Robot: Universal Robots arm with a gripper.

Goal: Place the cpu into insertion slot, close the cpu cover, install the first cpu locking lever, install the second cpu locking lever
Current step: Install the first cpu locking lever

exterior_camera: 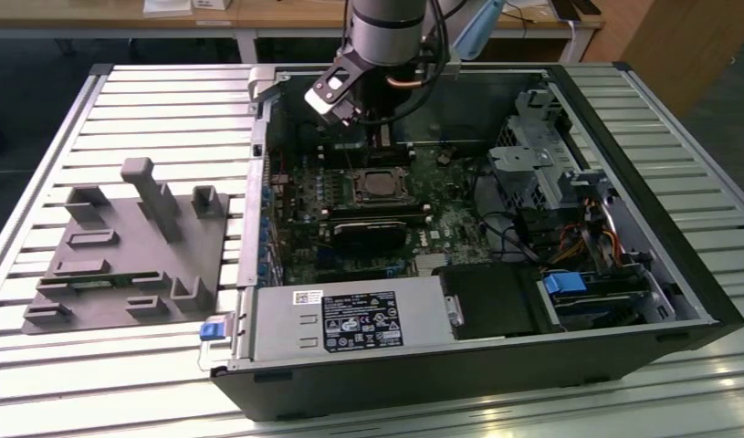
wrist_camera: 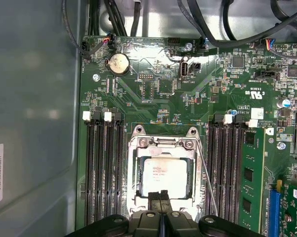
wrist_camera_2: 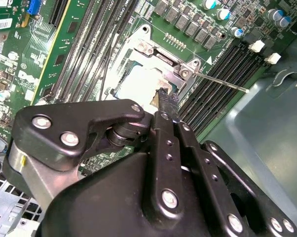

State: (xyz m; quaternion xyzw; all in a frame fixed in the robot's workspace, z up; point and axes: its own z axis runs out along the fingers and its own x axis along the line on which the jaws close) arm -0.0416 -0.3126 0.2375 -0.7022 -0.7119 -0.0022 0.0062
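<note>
Thin silvery frame-plate cpu cover (wrist_camera: 134,170) lies down over the small pale square cpu (wrist_camera: 163,175) seated in its metal-rimmed insertion slot (exterior_camera: 377,186) (steps one and two done, I judge), my black gripper (wrist_camera: 161,197) pinched together, empty, at the cover's edge, thin steel lever rod (wrist_camera: 208,182) alongside apparently not yet locked.

In the first wrist view the hand (wrist_camera: 161,196) hides the near edge of your cpu (wrist_camera: 163,175) and cpu cover (wrist_camera: 135,173). In the exterior view the arm (exterior_camera: 390,32) runs off the top edge, and the cpu is too small there to tell how it sits.
</note>
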